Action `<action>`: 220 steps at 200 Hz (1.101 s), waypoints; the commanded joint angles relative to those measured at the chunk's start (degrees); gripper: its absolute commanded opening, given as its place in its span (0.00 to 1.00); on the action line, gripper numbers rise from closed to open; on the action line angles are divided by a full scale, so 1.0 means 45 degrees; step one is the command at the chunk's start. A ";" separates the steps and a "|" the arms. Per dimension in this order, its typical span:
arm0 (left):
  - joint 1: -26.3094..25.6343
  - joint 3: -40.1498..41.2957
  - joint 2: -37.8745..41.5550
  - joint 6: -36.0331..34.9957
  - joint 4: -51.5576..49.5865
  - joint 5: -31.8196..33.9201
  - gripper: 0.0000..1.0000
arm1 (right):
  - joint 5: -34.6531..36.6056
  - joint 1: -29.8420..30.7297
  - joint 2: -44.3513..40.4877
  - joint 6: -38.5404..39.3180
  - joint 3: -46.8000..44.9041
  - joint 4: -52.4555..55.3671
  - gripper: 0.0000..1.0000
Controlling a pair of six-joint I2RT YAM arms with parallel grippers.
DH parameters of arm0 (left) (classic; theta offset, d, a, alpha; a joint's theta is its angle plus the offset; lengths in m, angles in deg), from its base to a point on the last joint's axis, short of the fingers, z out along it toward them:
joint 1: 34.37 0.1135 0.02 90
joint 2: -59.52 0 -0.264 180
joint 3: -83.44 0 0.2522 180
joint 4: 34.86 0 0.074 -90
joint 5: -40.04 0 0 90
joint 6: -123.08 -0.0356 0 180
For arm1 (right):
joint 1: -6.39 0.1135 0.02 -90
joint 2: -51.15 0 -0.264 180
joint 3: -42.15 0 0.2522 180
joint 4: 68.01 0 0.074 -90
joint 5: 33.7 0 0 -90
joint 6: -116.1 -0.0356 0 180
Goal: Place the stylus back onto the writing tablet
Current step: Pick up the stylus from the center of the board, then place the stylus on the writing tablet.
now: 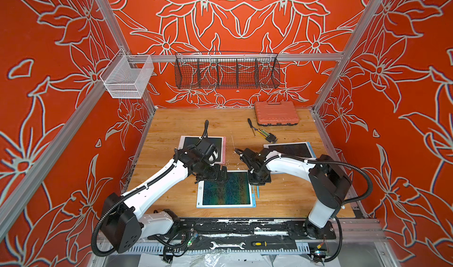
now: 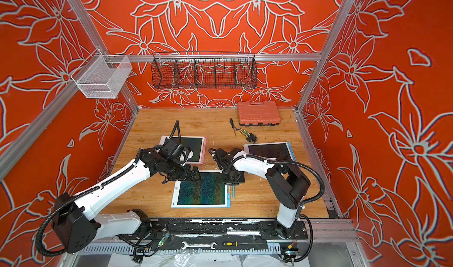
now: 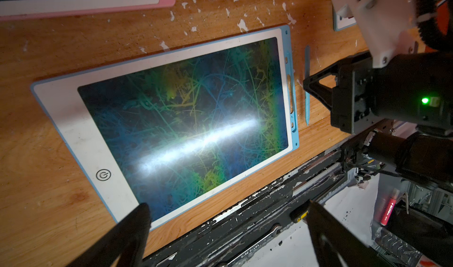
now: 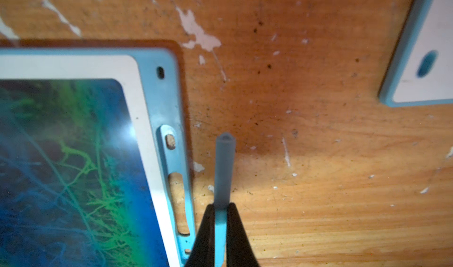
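Note:
The writing tablet (image 1: pixel 226 188) (image 2: pixel 202 189), blue-framed with a scribbled dark screen, lies flat near the table's front. Its empty stylus slot (image 4: pixel 176 184) runs along its right edge. The light blue stylus (image 4: pixel 224 170) (image 3: pixel 307 62) lies parallel to that edge, just right of the tablet (image 4: pixel 73 143), low over the wood. I cannot tell whether it touches the table. My right gripper (image 4: pixel 220 211) (image 1: pixel 257 182) is shut on the stylus near its middle. My left gripper (image 3: pixel 228 219) (image 1: pixel 215 176) hangs open over the tablet's far-left corner, holding nothing.
A pink-framed tablet (image 1: pixel 203 145) lies behind the left arm and another blue-framed one (image 1: pixel 289 150) behind the right arm. At the back right are an orange tool case (image 1: pixel 275 113), hex keys (image 1: pixel 267 134) and a screwdriver (image 1: pixel 251 126). A wrench (image 1: pixel 226 245) rests on the front rail.

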 commanded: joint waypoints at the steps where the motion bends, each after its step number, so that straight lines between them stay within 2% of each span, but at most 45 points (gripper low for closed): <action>1: 0.0106 -0.0265 0.0200 -0.0111 -0.0152 0.0039 0.97 | 0.0057 0.0125 -0.0256 -0.0347 0.0368 0.0239 0.06; 220: 0.0476 0.0075 0.0425 -0.0075 -0.0098 -0.0219 0.97 | -0.0380 0.0641 0.0589 -0.0518 0.0626 -0.0294 0.06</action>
